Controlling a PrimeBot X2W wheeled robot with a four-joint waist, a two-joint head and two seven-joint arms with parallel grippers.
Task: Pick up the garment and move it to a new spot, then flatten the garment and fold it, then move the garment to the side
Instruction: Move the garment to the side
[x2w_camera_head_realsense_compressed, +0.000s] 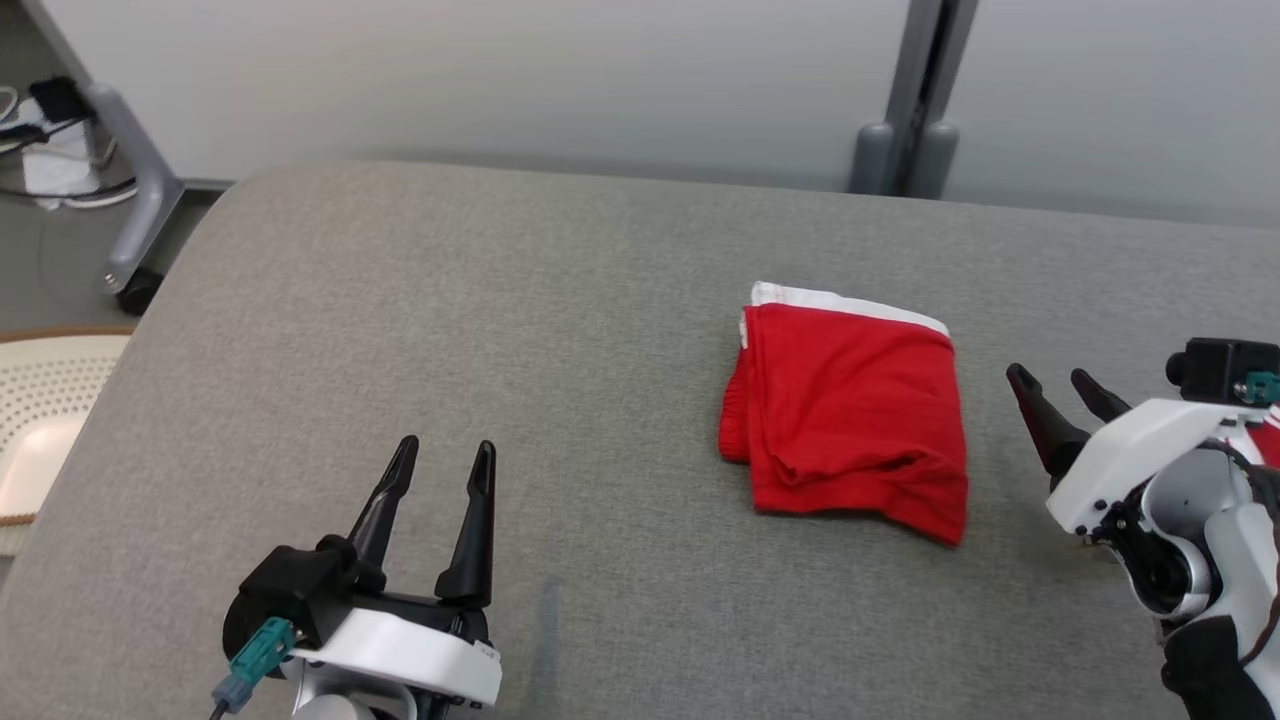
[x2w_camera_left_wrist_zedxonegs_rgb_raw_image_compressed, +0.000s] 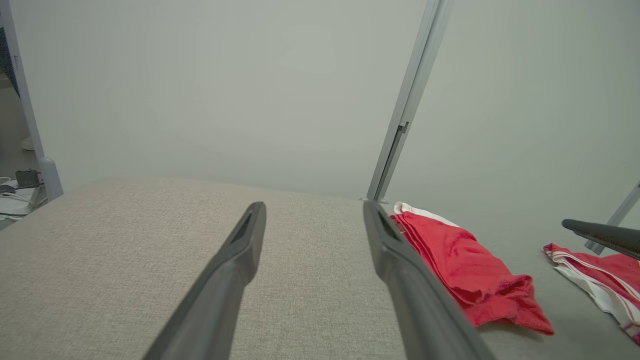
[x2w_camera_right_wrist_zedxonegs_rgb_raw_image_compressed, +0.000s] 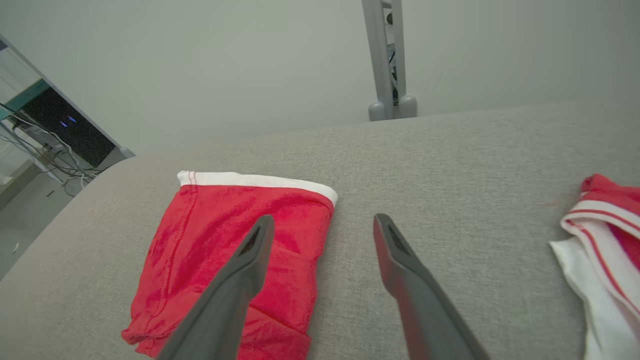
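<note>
**A:** How do the grippers stand?

**B:** The right gripper (x2w_camera_head_realsense_compressed: 1048, 376) has its jaws parted and grips nothing. It hangs just beside the right edge of the garment (x2w_camera_head_realsense_compressed: 850, 415), fingers pointing across the bench (x2w_camera_head_realsense_compressed: 400, 300). The left gripper (x2w_camera_head_realsense_compressed: 447, 448) is spread just as wide and is also empty, held high over the bare grey surface and well apart from the cloth.

**A:** And the garment itself?

**B:** It lies right of centre on the bench. It is red and folded into a compact rectangle, with the white waistband along the far edge and a looser, slightly bunched hem on the near side.

**A:** Why that arrangement?

**B:** The folding looks done, so moving the garment aside is probably what remains. The right gripper is the nearer one and seems placed to take that edge. The left appears parked clear so it won't drag the folds. A second red-and-white cloth (x2w_camera_right_wrist_zedxonegs_rgb_raw_image_compressed: 605, 240) lies further right, which may mark the side spot.
</note>
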